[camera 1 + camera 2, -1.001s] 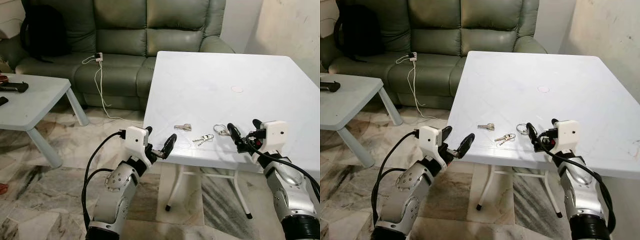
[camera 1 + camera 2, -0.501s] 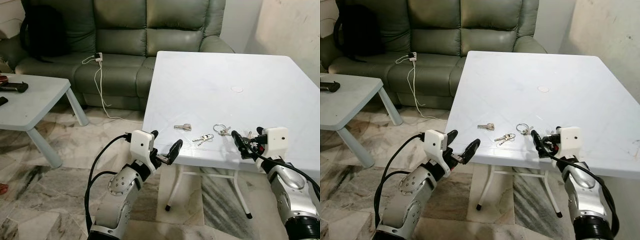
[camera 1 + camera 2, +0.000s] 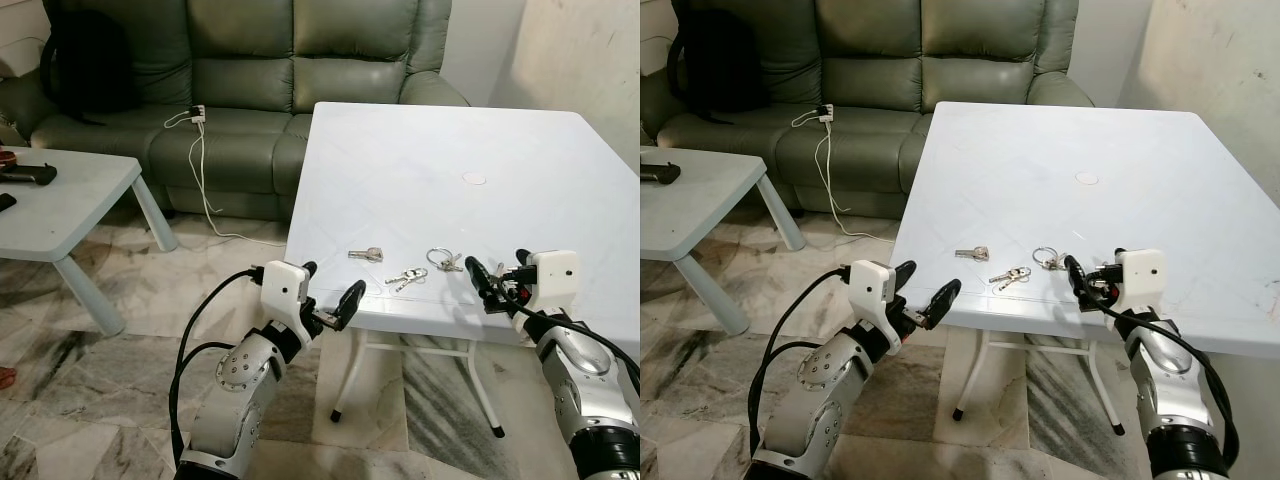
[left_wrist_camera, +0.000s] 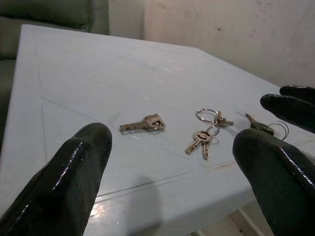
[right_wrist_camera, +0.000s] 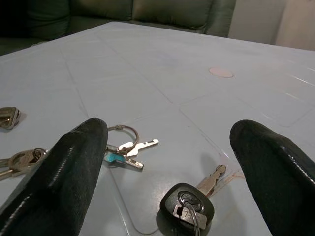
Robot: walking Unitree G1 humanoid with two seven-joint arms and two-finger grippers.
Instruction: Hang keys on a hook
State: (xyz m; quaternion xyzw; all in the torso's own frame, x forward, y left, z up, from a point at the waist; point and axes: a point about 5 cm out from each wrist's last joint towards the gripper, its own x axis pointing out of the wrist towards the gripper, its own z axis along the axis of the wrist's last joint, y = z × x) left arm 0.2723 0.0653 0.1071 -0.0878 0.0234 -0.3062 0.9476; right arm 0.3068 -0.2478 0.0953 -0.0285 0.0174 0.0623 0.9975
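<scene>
Hovering low in the frame: left gripper (image 3: 332,296) at lower centre, fingers spread wide, off the near edge of the white plastic table (image 3: 440,160); right gripper (image 3: 490,277) at lower right, fingers parted around a black-headed key on a ring (image 5: 189,203); lying just beyond: ringed silver keys with a blue tag (image 3: 442,260), paired keys (image 3: 406,276), single key (image 3: 366,254); probably reaching to pick; next, closing on the black-headed key; no hook visible.

left gripper (image 3: 332,294) jaws open, at table (image 3: 400,170) edge | keys (image 3: 407,276) on table | right gripper (image 3: 492,272) beside
</scene>
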